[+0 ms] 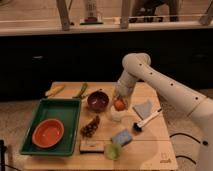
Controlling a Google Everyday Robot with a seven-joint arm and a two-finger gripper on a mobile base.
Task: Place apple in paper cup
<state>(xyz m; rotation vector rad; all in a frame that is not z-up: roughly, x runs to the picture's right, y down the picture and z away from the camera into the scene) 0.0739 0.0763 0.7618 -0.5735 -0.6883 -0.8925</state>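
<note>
Releasing apple (119, 104), seemingly: jaws above cup (116, 116)

single white arm, sharply bent at the elbow, pincer pointing down.
arm (170, 92) slopes up from the lower right to the elbow (136, 62), then turns down; pincer (119, 101) hangs low over the middle of the bench (150, 145).
</note>
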